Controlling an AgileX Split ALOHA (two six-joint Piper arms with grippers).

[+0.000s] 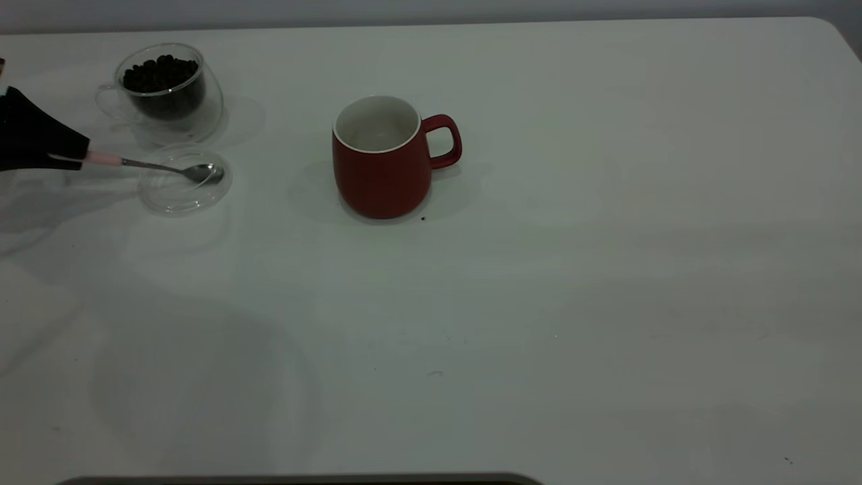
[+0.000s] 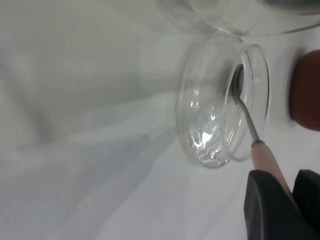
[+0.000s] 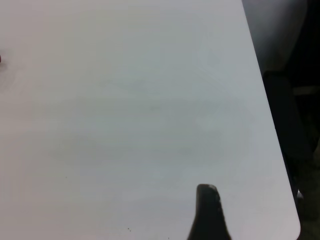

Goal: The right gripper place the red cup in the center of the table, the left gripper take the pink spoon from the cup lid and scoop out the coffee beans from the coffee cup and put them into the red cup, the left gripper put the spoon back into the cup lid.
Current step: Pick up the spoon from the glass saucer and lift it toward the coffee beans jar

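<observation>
White table (image 1: 539, 303), plain, bearing a few dark specks; near stretch bare. Red cup (image 1: 382, 162) upright around the table's centre, white inside showing, handle toward the right arm's side; one speck just beside its base. Cup lid (image 1: 185, 182) well to its left, lying flat; pink spoon (image 1: 155, 164) with its bowl over the lid. Left gripper (image 1: 74, 156) at the left edge, clamped on the spoon's handle. Coffee cup (image 1: 165, 91) farther back, just beyond the lid, holding coffee beans (image 1: 160, 73). Right gripper (image 3: 210, 215): one finger seen above the table's edge, well apart from everything; jaw wide open.
</observation>
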